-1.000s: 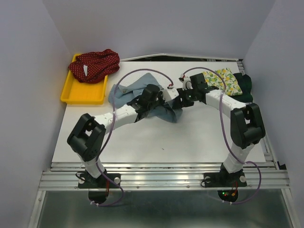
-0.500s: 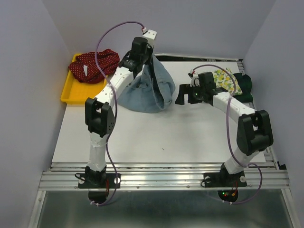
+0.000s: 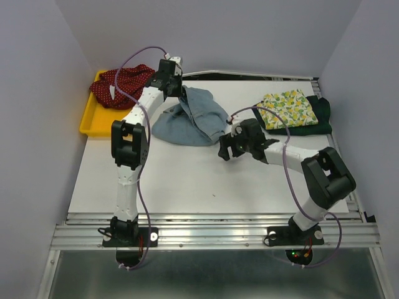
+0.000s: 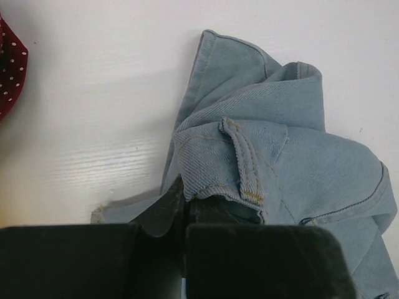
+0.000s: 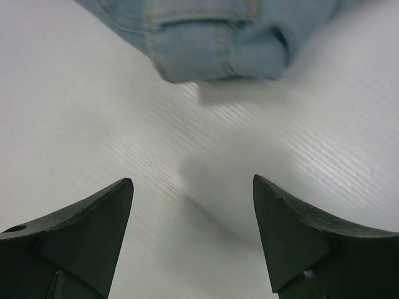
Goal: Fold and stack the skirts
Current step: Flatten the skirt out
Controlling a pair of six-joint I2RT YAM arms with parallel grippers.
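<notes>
The light-blue denim skirt (image 3: 190, 118) lies crumpled on the table at the back centre. My left gripper (image 3: 176, 87) reaches over its far left edge, shut on a fold of the denim skirt (image 4: 280, 156), with cloth bunched against my left gripper (image 4: 184, 212). My right gripper (image 3: 224, 149) stands open just off the skirt's near right edge. In the right wrist view my right gripper (image 5: 193, 187) has only bare table between its fingers, and the denim hem (image 5: 212, 37) lies ahead of it. The lemon-print skirt (image 3: 287, 109) lies folded on the dark green one (image 3: 322, 115).
A yellow tray (image 3: 103, 126) stands at the back left with the red white-dotted skirt (image 3: 121, 84) heaped on its far end; a corner of that red skirt (image 4: 9, 68) shows in the left wrist view. White walls close in the table on three sides.
The left arm lifted the denim skirt high, then lowered it toward the back left. The right gripper opened wider and moved nearer and left.
</notes>
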